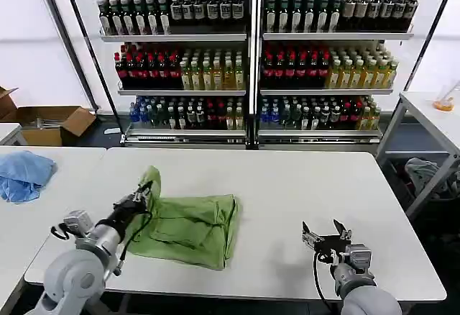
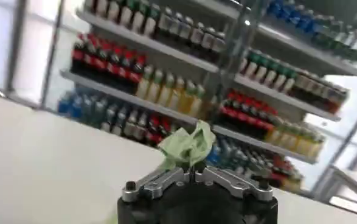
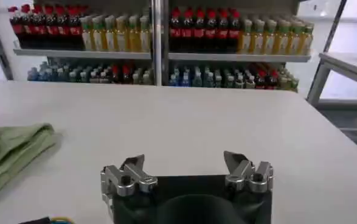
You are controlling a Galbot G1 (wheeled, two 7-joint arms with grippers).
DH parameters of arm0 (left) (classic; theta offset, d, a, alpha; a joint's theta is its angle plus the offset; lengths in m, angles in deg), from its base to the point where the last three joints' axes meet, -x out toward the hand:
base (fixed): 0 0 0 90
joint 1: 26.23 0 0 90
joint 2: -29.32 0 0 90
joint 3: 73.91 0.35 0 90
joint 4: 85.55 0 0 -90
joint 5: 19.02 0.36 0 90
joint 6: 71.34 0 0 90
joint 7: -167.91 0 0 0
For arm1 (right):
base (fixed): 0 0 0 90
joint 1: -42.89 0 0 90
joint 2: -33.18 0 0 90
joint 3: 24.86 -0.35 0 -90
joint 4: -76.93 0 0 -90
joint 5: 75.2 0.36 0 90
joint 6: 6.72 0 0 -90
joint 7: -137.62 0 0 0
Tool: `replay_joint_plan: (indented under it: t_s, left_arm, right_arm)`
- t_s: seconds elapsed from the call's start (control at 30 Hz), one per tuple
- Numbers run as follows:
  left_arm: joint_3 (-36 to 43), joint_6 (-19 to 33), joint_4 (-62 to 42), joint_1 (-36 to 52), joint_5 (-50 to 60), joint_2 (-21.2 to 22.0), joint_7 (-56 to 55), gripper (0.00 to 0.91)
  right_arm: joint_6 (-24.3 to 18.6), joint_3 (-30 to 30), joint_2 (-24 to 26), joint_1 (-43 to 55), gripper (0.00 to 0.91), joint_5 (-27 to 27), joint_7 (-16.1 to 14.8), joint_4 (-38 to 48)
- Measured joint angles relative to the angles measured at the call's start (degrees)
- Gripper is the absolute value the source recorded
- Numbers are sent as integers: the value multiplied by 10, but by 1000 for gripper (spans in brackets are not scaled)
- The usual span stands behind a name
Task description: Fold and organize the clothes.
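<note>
Shelves of bottles (image 1: 251, 56) stood behind the white counter (image 1: 287, 185). At lower left of the frame, the left pincer (image 1: 146, 195) was clenched on a raised corner of the green shirt (image 1: 190, 229). At lower right, the right pincer (image 1: 324, 231) hovered released above the counter.

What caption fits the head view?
Left end effector lifts a corner of the light green soft fabric shirt; right end effector waits open.

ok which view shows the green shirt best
The head view: the green shirt lies partly folded on the white table, its whole outline visible, with the left claw pinching up one edge. The left wrist view shows just the pinched bunch; the right wrist view catches a folded edge beyond the open right claw.
</note>
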Motion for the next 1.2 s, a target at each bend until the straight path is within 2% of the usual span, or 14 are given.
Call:
replay_joint_plan:
  t_s: [0.23,0.27,0.3,0.53,0.77,0.97,1.2]
  left_arm:
    - [68,-1,-11,21,4,22,-4,40]
    - [78,-1,-15,25,6,25,-4,302]
    - [88,-1,-20,30,9,29,-4,907]
    - [143,-3,-54,63,42,51,-2,907]
    - [174,-4,-57,75,55,56,13,907]
    - [175,-5,-38,67,47,56,21,907]
    - [137,3,-31,44,65,42,17,907]
  right_arm:
    - [0,5,0,8,907,0,-1,7]
    - [0,6,-1,9,907,0,-1,8]
    - [0,7,-1,11,907,0,-1,9]
    - [0,10,0,15,907,2,-2,13]
    - [0,11,3,20,907,3,-2,15]
    - [0,16,0,24,907,3,-3,19]
    - [-1,23,-2,31,907,3,-4,23]
